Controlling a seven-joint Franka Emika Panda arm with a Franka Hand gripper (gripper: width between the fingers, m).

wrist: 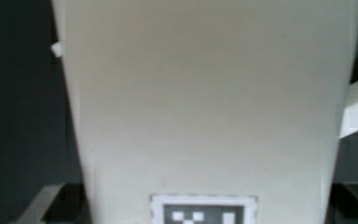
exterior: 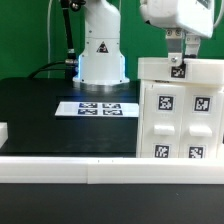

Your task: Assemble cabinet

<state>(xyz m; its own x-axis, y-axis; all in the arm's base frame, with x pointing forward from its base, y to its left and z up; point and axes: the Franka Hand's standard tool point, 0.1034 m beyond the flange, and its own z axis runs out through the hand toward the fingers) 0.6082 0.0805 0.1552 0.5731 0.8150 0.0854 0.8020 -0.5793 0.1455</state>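
The cabinet (exterior: 180, 115), a large white box with square marker tags on its broad face, stands upright on the black table at the exterior view's right. My gripper (exterior: 178, 62) comes down from above onto a separate white piece lying on top of it, beside a small tag there. In the wrist view the white piece on top of the cabinet (wrist: 202, 100) fills the picture, with one tag close to the jaws. A dark finger shows on each side of that piece, pressed against it. The gripper is shut on the piece on top of the cabinet.
The marker board (exterior: 100, 108) lies flat in the middle of the table in front of the arm's white base (exterior: 100, 55). A white rail (exterior: 90, 170) runs along the table's front edge. A small white piece (exterior: 3, 130) sits at the exterior view's far left.
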